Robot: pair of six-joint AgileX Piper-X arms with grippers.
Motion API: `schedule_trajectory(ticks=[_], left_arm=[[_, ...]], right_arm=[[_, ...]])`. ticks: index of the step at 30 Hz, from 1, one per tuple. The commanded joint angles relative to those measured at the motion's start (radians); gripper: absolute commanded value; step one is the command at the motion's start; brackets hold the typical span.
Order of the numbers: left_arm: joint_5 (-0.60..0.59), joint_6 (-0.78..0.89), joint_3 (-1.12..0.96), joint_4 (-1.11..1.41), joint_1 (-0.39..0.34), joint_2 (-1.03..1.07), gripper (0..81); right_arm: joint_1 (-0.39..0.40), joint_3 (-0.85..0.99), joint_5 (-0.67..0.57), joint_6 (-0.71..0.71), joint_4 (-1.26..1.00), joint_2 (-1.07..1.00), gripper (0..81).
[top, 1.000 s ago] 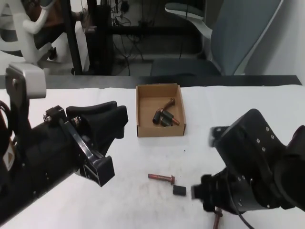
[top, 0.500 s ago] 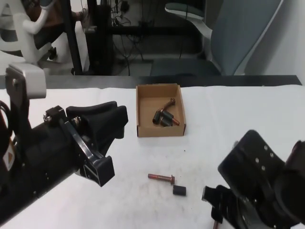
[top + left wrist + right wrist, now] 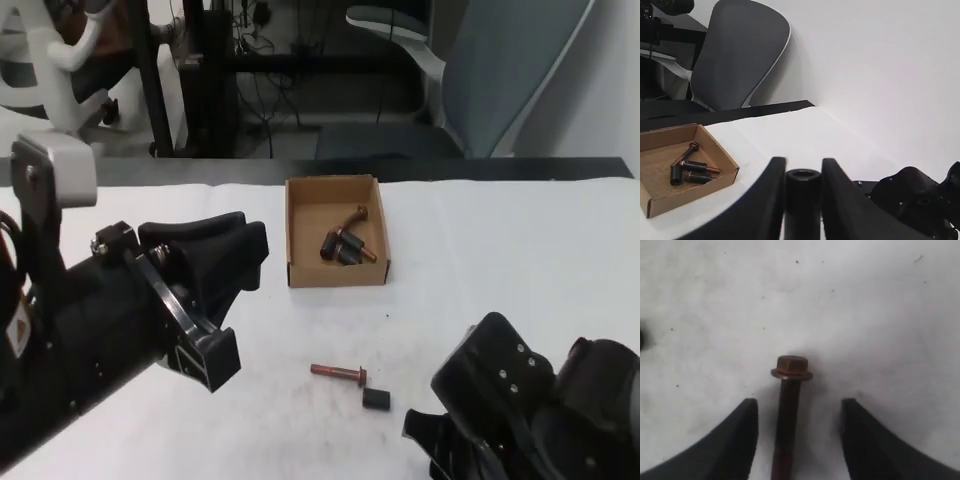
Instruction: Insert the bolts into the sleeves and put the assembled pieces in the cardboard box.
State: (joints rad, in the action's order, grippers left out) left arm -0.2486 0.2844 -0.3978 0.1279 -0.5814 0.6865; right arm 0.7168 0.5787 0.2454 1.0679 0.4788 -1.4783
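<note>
The main risk lies at the right gripper (image 3: pixel 799 407). Its fingers (image 3: pixel 742 440) stand wide apart around a rust-brown bolt (image 3: pixel 791 371) that lies flat on the white-covered bench (image 3: pixel 880 300), and the bolt is not centred in the gap: its shank sits nearer one finger than the other. If the fingers close as they stand, the nearer one would likely touch first and could roll or skew the round shank. The bolt could then end up clamped at a slant or slip out. A slanted bolt would be hard to line up with the bore of the sleeve. The fingertips are also low to the bench covering and may drag on it.

The bolt's hexagonal head points out beyond the fingertips, and its shank runs back between them, touching neither.

The left gripper (image 3: pixel 802 167) is closed on a black sleeve (image 3: pixel 802 200). The sleeve stands upright between the two fingers with its open end showing.

In the high view the cardboard box (image 3: pixel 337 275) sits at the centre, holding assembled pieces (image 3: pixel 345 245). A loose bolt (image 3: pixel 338 372) and a loose sleeve (image 3: pixel 376 399) lie close together on the bench below the box, between the two arms
</note>
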Motion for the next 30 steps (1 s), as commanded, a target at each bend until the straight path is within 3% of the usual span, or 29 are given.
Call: schedule_trajectory(ticks=[1,3,4,5,14,21,26,30], left_arm=[[-0.008,-0.004,0.0,-0.001,0.001,-0.009,1.7],[-0.008,-0.004,0.0,-0.013,0.001,-0.009,1.7],[-0.008,-0.013,0.0,-0.023,0.001,-0.009,1.7],[-0.008,-0.029,0.0,-0.039,0.001,-0.009,1.7],[0.021,-0.091,0.06,-0.062,0.001,-0.009,1.7],[0.068,0.013,0.274,0.26,-0.009,0.018,1.7],[0.086,0.03,0.319,0.392,-0.11,0.137,1.7],[0.242,-0.031,0.319,0.526,-0.234,0.3,1.7]], right_arm=[[0.0,-0.009,-0.044,0.009,-0.04,-0.067,39.9],[0.0,-0.009,-0.028,0.009,-0.04,-0.078,20.6],[0.0,-0.009,-0.017,0.007,-0.04,-0.079,2.0],[0.0,-0.009,-0.003,-0.003,-0.042,-0.079,0.4],[0.037,-0.009,0.032,-0.266,-0.243,0.021,0.4],[0.125,-0.009,0.091,-0.543,-0.331,0.282,0.4],[0.199,-0.009,0.089,-0.817,-0.479,0.432,0.4],[0.24,-0.009,0.036,-0.935,-0.642,0.478,0.4]])
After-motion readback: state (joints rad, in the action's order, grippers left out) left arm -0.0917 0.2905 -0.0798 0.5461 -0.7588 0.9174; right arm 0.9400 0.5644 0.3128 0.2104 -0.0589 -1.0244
